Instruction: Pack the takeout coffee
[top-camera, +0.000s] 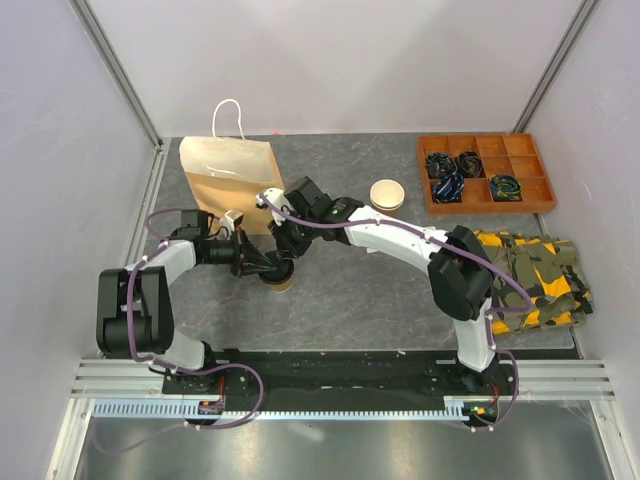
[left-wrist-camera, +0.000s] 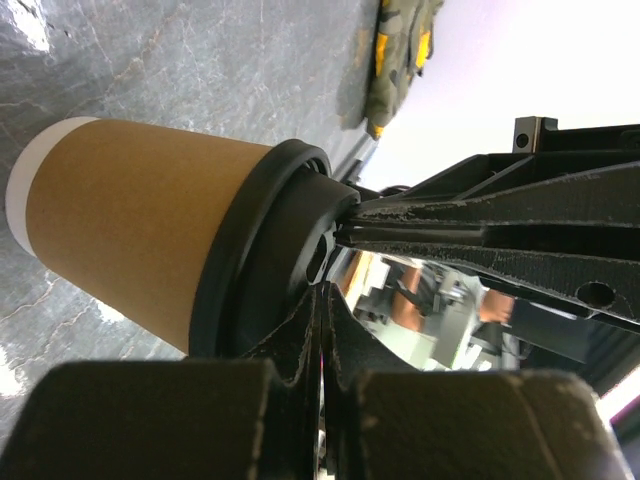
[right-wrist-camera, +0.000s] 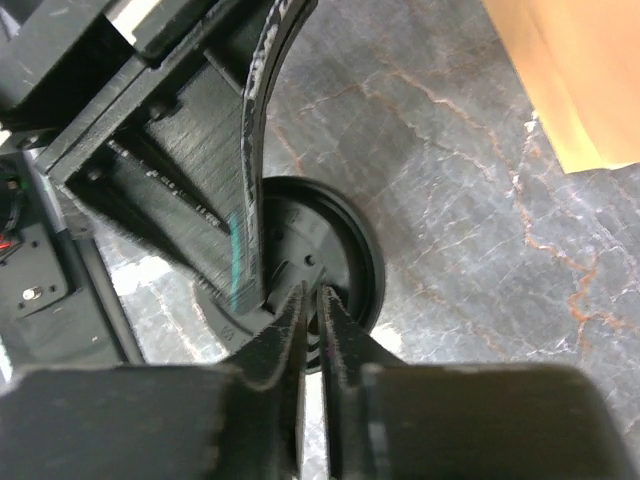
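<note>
One takeout coffee cup (top-camera: 284, 283), tan kraft paper with a black lid, stands upright on the grey table between the two arms. In the left wrist view the cup (left-wrist-camera: 130, 225) and its lid (left-wrist-camera: 265, 260) show at the left and middle. My left gripper (top-camera: 257, 263) is shut, its tips (left-wrist-camera: 325, 292) against the lid's top. My right gripper (top-camera: 285, 250) is also shut, coming from above with its tips (right-wrist-camera: 312, 298) on the lid (right-wrist-camera: 335, 255). Its fingers (left-wrist-camera: 420, 232) show pressing the lid in the left wrist view. A short stack of open cups (top-camera: 387, 194) stands farther back.
A tan paper bag with white handles (top-camera: 228, 180) stands upright at the back left, just behind the grippers, and it also shows in the right wrist view (right-wrist-camera: 570, 70). An orange compartment tray (top-camera: 485, 172) sits at the back right. A camouflage cloth (top-camera: 530, 275) lies at the right.
</note>
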